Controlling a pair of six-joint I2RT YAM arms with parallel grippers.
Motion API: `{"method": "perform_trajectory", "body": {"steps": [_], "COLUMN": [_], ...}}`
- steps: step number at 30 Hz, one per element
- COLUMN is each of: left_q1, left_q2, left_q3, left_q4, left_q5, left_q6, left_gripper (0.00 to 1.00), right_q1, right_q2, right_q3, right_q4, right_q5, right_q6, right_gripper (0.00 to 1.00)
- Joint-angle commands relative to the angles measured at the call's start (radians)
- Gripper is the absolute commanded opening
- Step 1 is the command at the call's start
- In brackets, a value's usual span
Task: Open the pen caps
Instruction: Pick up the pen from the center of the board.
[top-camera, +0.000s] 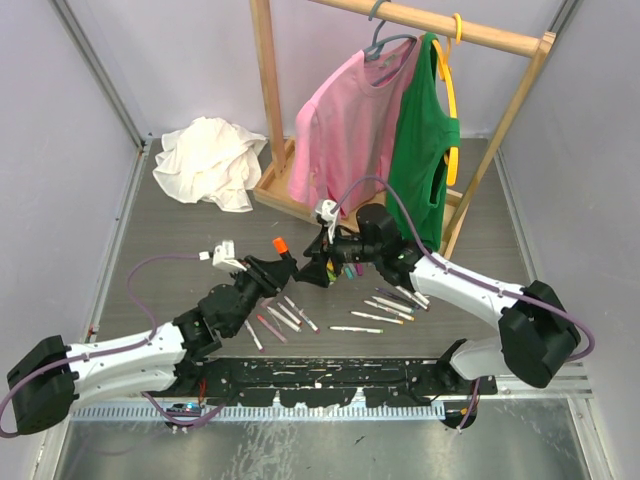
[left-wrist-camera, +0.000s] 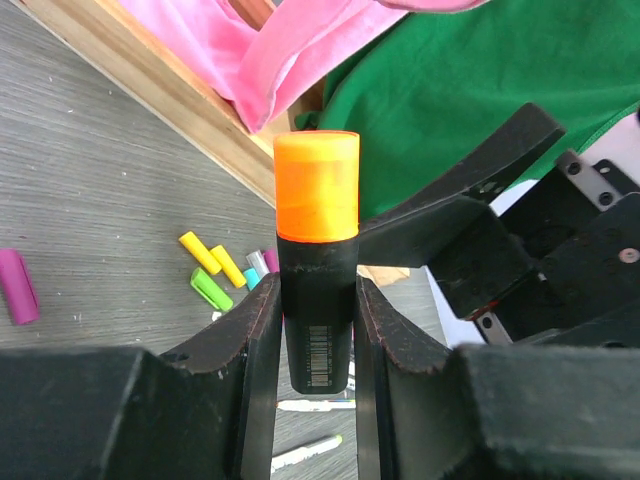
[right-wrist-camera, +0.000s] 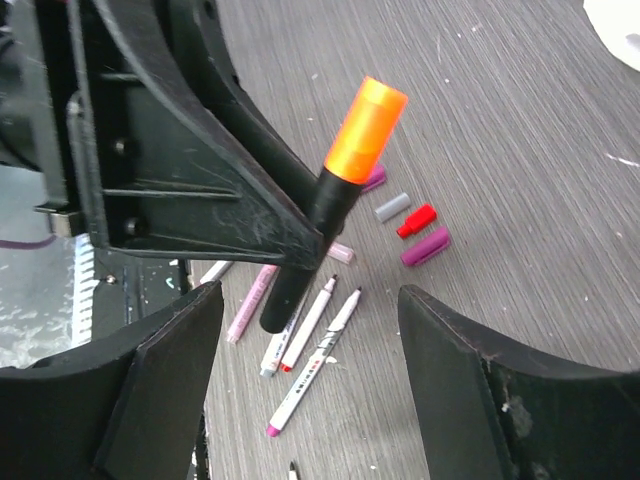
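Orange cap (left-wrist-camera: 316, 185) sat on top of the black marker (left-wrist-camera: 318, 335), up in the air over the table (top-camera: 170, 240), a bit tilted. L gripper (left-wrist-camera: 318, 300) was squeezed tight on the marker's black body. R gripper (right-wrist-camera: 310, 335) was wide open w/ nothing in it, one finger (left-wrist-camera: 450, 215) just beside the cap. Down below lay thin pens (right-wrist-camera: 312, 365) & loose caps (right-wrist-camera: 425, 245): purple, red, grey. Behind: pink shirt (top-camera: 345, 130) & green shirt (top-camera: 420, 150) on a wood rack (top-camera: 268, 90). White cloth (top-camera: 208, 160) lay in the far L corner.
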Motion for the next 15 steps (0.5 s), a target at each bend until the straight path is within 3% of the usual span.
{"method": "perform_trajectory", "body": {"steps": [1,10,15], "left_q1": [-0.018,-0.052,-0.082], "left_q2": [0.005,0.012,0.032], "left_q3": [0.043,0.055,0.061], "left_q4": [0.091,0.091,0.091], "left_q5": [-0.089,-0.098,-0.141], "left_q6": [-0.034,-0.081,-0.106], "left_gripper": [0.0,0.0,0.0], "right_q1": [0.02,0.055,0.057], "right_q2": [0.004,0.042,0.037], "right_q3": [0.03,0.036,0.035], "right_q4": [0.002,0.005,0.018], "right_q5": [0.079,0.097,0.128], "right_q6": [-0.011,0.015,0.056], "right_gripper": [0.75,0.72,0.62]}}
